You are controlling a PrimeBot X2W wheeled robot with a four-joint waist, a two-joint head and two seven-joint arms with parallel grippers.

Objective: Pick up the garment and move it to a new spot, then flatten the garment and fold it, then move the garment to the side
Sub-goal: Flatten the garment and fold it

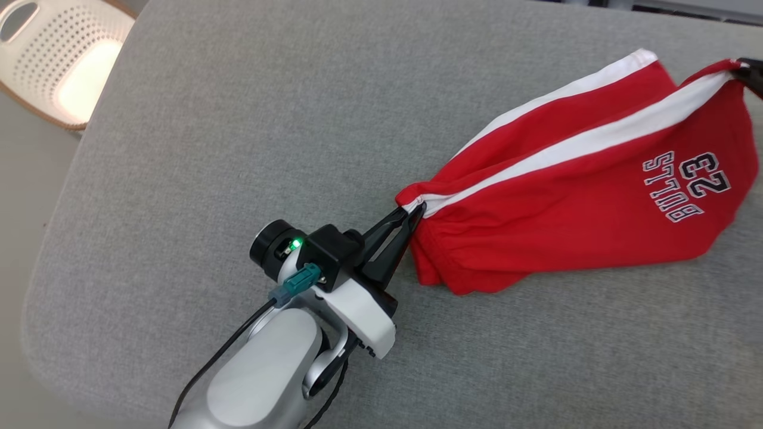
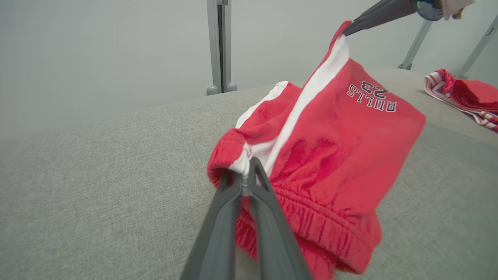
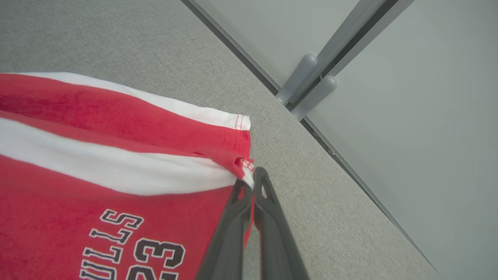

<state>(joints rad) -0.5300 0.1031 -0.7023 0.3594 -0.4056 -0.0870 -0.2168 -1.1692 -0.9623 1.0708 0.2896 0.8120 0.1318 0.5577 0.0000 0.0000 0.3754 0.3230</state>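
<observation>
The red shorts (image 1: 572, 202) are stretched between both arms over the grey cushion (image 1: 238, 119), toward 3 o'clock in the head view. Whether their sagging lower folds touch the cushion I cannot tell. The left jaws are pinched nearly closed on the waistband corner, at the white stripe. The right jaws, at 2 o'clock by the frame's edge, are clamped tight on the hem end of that stripe.

The head view takes in a white perforated basket (image 1: 59, 59) at 10 o'clock, off the cushion. The left wrist view adds a second red garment (image 2: 472, 93) lying at 2 o'clock and an upright grey post (image 2: 220, 46) at 12. The right wrist view shows the hem stitching and two rounded post feet (image 3: 311, 77) at 1 o'clock.
</observation>
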